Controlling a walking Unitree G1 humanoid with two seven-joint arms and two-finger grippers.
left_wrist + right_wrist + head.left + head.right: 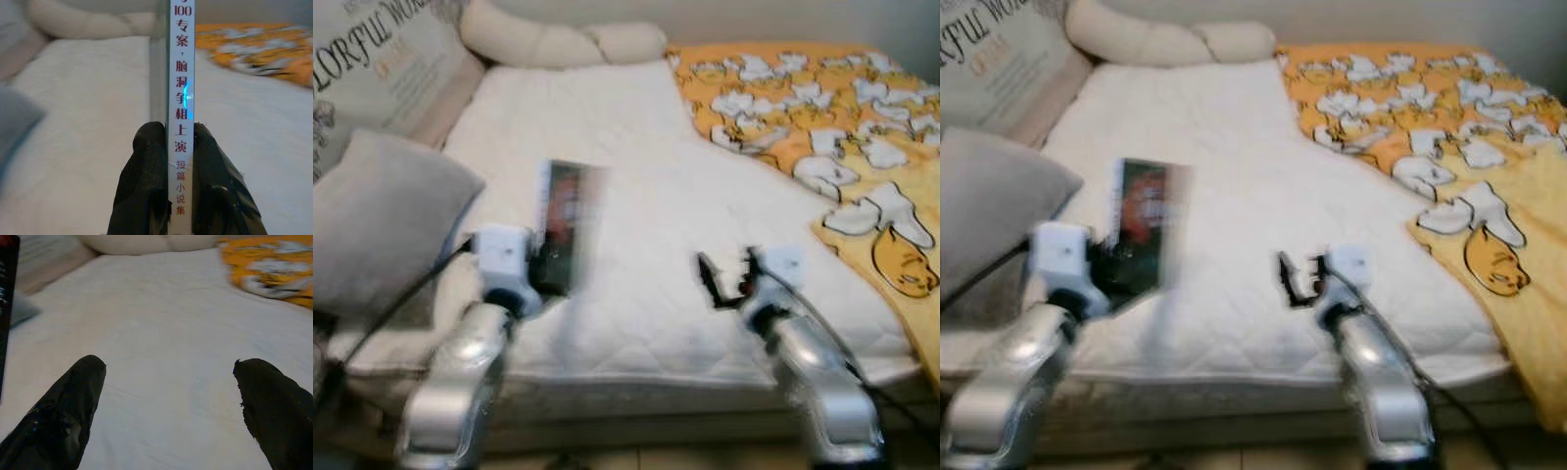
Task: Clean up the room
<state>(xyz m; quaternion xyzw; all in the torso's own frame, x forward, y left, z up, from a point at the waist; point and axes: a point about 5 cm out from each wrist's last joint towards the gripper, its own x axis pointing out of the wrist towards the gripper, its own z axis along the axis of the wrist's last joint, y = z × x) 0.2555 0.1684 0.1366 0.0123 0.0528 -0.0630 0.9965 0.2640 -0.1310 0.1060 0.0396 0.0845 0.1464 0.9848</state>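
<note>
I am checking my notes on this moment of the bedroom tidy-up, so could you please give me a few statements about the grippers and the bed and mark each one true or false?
1. The left gripper is shut on a book, held by its spine edge. True.
2. The right gripper holds a pillow. False: its fingers are spread apart with nothing between them, above the white mattress.
3. The orange blanket lies on the robot's right side of the bed. True.
4. The grey pillow lies on top of the orange blanket. False: it sits at the left edge of the bed, apart from the blanket.
</note>
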